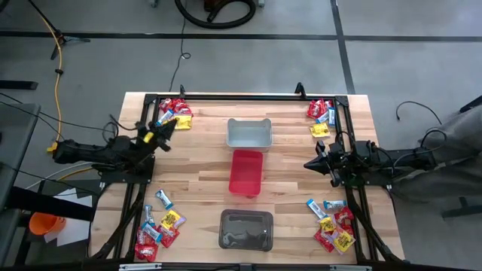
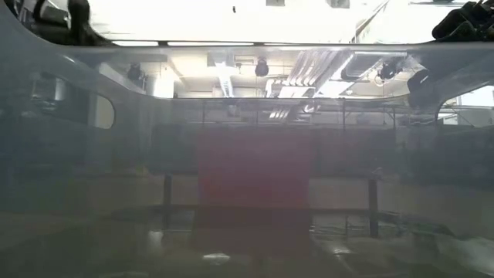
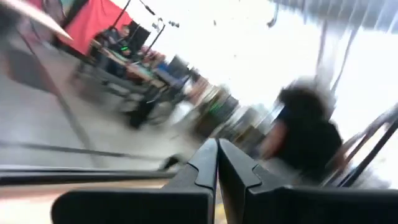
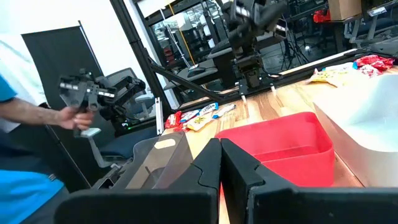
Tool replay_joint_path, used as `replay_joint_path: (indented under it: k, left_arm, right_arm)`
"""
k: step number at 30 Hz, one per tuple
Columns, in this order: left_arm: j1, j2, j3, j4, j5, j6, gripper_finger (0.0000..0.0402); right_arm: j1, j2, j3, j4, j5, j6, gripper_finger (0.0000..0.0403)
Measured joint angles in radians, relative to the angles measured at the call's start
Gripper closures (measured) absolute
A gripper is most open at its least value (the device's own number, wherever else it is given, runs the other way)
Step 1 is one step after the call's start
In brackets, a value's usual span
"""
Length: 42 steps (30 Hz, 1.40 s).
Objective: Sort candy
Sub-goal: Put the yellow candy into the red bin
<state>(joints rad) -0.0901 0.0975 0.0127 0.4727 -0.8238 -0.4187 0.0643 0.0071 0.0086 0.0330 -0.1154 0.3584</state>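
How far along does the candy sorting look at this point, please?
Nothing looks sorted: the grey bin, red bin and dark bin appear empty. Candy lies in piles at all four corners. The left gripper and right gripper are shut, holding nothing.

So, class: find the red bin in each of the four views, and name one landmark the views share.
High view: red bin, table centre.
Low view: blurred red block, centre.
Left wrist view: not in it.
Right wrist view: red bin, beyond the shut right hand.
Shared landmark: grey bin beside it.
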Motion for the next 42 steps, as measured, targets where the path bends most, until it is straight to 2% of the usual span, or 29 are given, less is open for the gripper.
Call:
replay_joint_path:
  k: [3, 5, 8, 10, 14, 17, 19, 21, 25, 27, 30, 35, 42]
  left_arm:
    - [0.011, 0.001, 0.0, 0.107, -0.052, -0.109, 0.0401]
    - [0.031, 0.011, 0.009, 0.166, -0.044, -0.192, 0.0401]
    - [0.061, 0.084, 0.097, 0.124, 0.101, -0.217, 0.0401]
    - [0.078, 0.184, 0.189, 0.039, 0.148, -0.206, 0.0401]
    - [0.147, 0.4, 0.412, -0.194, 0.15, -0.139, 0.0401]
    - [0.266, 0.523, 0.596, -0.556, 0.215, -0.156, 0.0401]
    - [0.388, 0.606, 0.694, -0.817, 0.316, -0.218, 0.0401]
    - [0.53, 0.689, 0.739, -0.982, 0.461, -0.221, 0.04]
    - [0.772, 0.847, 0.729, -1.031, 0.759, -0.146, 0.0388]
    - [0.845, 0.931, 0.717, -1.051, 0.847, -0.123, 0.0377]
    - [0.901, 1.03, 0.718, -1.085, 0.847, -0.081, 0.0355]
    - [0.925, 1.165, 0.717, -1.097, 0.717, -0.075, 0.0308]
    - [0.921, 1.28, 0.717, -1.015, 0.722, -0.136, 0.0253]
  right_arm:
    - [0.0, 0.0, 0.0, 0.0, 0.0, 0.0, 0.0402]
    - [0.0, 0.0, 0.0, 0.0, 0.0, 0.0, 0.0402]
    - [0.0, 0.0, 0.0, 0.0, 0.0, 0.0, 0.0402]
    - [0.0, 0.0, 0.0, 0.0, 0.0, 0.0, 0.0402]
    - [0.0, 0.0, 0.0, 0.0, 0.0, 0.0, 0.0402]
    - [0.0, 0.0, 0.0, 0.0, 0.0, 0.0, 0.0402]
    - [0.0, 0.0, 0.0, 0.0, 0.0, 0.0, 0.0402]
    - [0.0, 0.0, 0.0, 0.0, 0.0, 0.0, 0.0402]
    - [0.0, 0.0, 0.0, 0.0, 0.0, 0.0, 0.0402]
    - [0.0, 0.0, 0.0, 0.0, 0.0, 0.0, 0.0402]
    - [0.0, 0.0, 0.0, 0.0, 0.0, 0.0, 0.0402]
    - [0.0, 0.0, 0.0, 0.0, 0.0, 0.0, 0.0402]
    - [0.0, 0.0, 0.0, 0.0, 0.0, 0.0, 0.0402]
